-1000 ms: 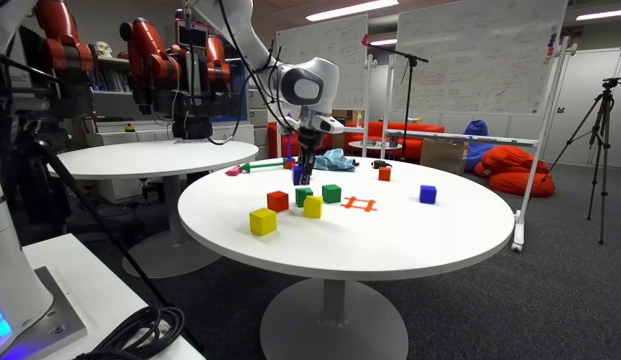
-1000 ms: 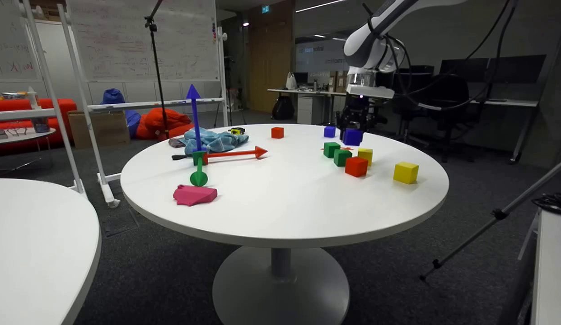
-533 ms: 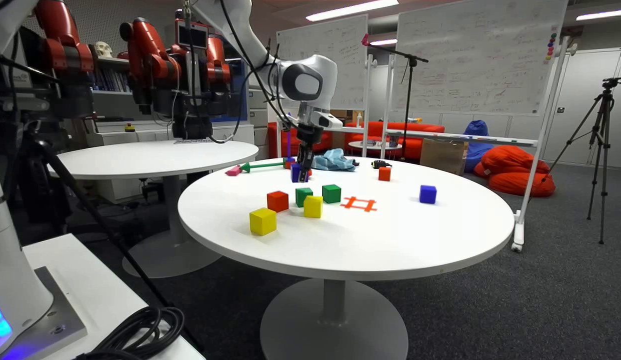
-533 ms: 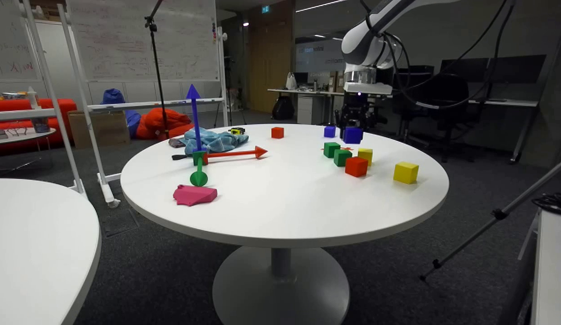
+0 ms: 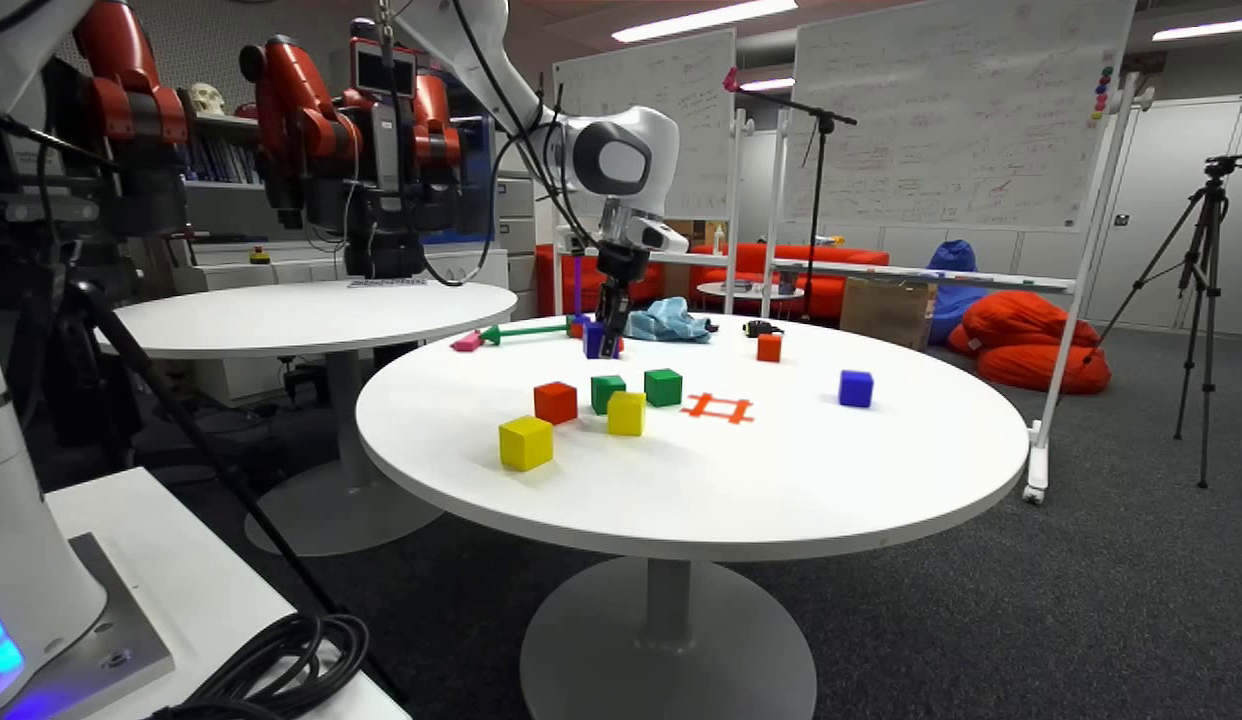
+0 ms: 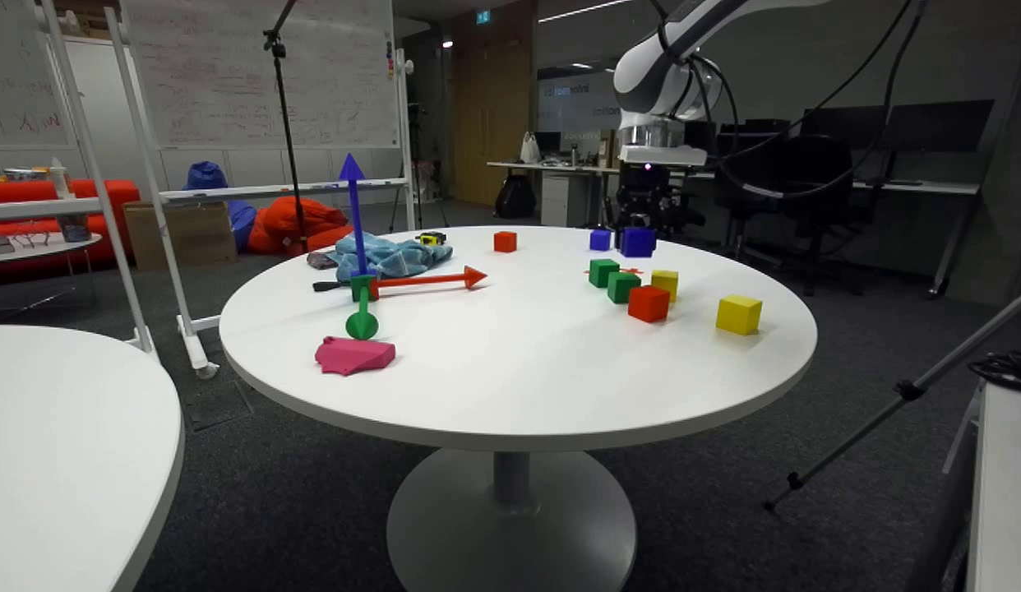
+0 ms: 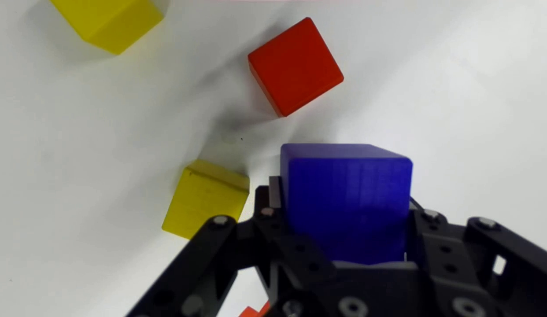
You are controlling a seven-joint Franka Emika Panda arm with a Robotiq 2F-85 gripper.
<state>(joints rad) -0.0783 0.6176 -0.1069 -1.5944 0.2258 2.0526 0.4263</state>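
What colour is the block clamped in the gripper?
The held block is dark blue; it shows best in the wrist view.

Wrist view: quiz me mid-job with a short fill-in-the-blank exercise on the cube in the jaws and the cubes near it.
The cube between the jaws is coloured ____.
The yellow cubes in this view number ____.
One yellow cube is cut off by the picture's ____ edge.
Of touching and apart, the held cube and the red cube are ____.

Missing words: blue; two; top; apart.
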